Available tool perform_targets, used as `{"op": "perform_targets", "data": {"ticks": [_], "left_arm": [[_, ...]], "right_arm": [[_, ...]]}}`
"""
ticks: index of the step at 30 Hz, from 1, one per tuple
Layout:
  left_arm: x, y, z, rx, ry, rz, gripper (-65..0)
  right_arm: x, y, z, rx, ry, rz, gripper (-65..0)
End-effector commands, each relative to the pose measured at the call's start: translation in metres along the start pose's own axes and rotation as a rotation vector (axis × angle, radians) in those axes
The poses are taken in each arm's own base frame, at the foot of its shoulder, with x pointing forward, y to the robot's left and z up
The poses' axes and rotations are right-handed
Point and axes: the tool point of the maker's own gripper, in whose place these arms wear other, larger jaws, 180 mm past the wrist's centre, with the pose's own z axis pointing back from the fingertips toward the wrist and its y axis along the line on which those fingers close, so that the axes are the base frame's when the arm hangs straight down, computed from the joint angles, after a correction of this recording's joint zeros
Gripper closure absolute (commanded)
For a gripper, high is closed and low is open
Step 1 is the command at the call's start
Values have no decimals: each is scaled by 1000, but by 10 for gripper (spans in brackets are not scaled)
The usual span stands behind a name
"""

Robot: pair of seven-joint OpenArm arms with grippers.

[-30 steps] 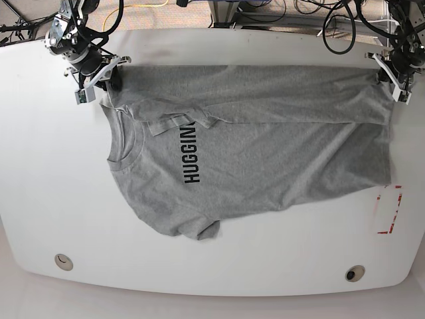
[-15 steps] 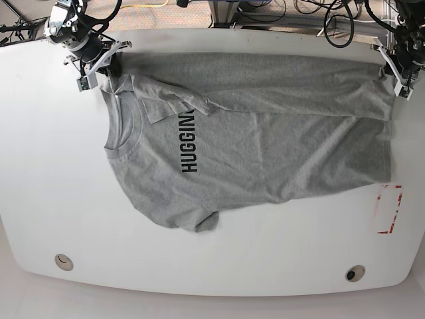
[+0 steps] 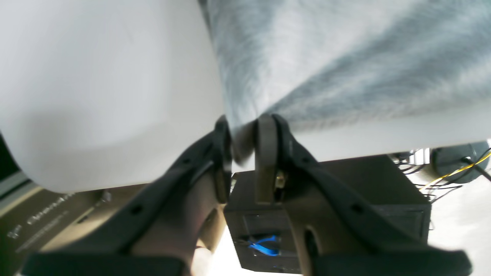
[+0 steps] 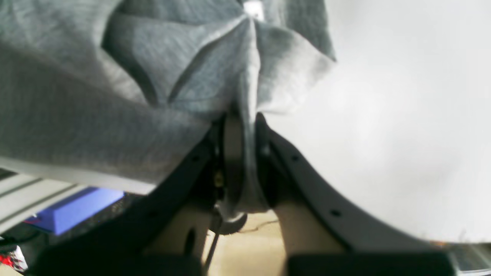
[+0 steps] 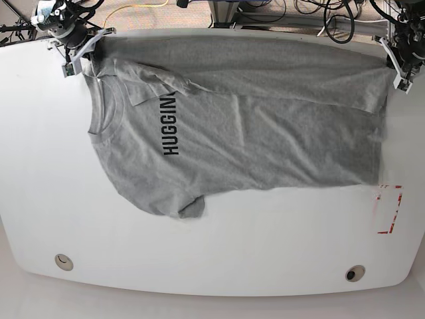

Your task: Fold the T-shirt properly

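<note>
The grey T-shirt [image 5: 265,126] lies spread across the far half of the white table [image 5: 219,246], collar to the left, black lettering "HUGGIN" [image 5: 170,125] running sideways. Its far long edge is folded over itself. My right gripper [image 5: 85,54], at the far left corner of the base view, is shut on the shirt's shoulder fabric [image 4: 245,115]. At the far right corner my left gripper [image 5: 394,70] is shut on the hem corner [image 3: 241,138]. Both wrist views show cloth pinched between the fingers, at or past the table's far edge.
A red-outlined rectangle mark [image 5: 389,209] sits on the table at the right. Two round holes [image 5: 64,261] [image 5: 354,273] lie near the front edge. Cables and equipment crowd the floor behind the table.
Both grippers have pulled the shirt's far edge toward the back of the table and leftward. The whole shirt slid with them, and the lettering shifted left and farther away.
</note>
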Motion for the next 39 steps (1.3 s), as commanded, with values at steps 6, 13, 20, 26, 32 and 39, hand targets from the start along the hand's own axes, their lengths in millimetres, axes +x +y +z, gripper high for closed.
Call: {"op": "perform_targets", "data": {"ticks": [6,13,20,26,32,39], "left_arm": [[-1,7,7,22,8,-27,-89],[-8,10,10,26,29,-44,-151],[-8,13,11,33,28,-42,-356],[-6,24,19,68,15,-29,-360],[10,36,33,122,-32,-44,-361],[20,37,38,137,-58,-60,-360]], "right_arm": [[-4,-4,5,-17,21,18,-35],[-6,-2,5,-13,26,18,-127],[10,2,13,-20,-19,47,-380],[26,17,24,-11,-59,77,-390],[51,37,33,51,-162,51,-388],[84,51,33,139,-280,7,-387]]}}
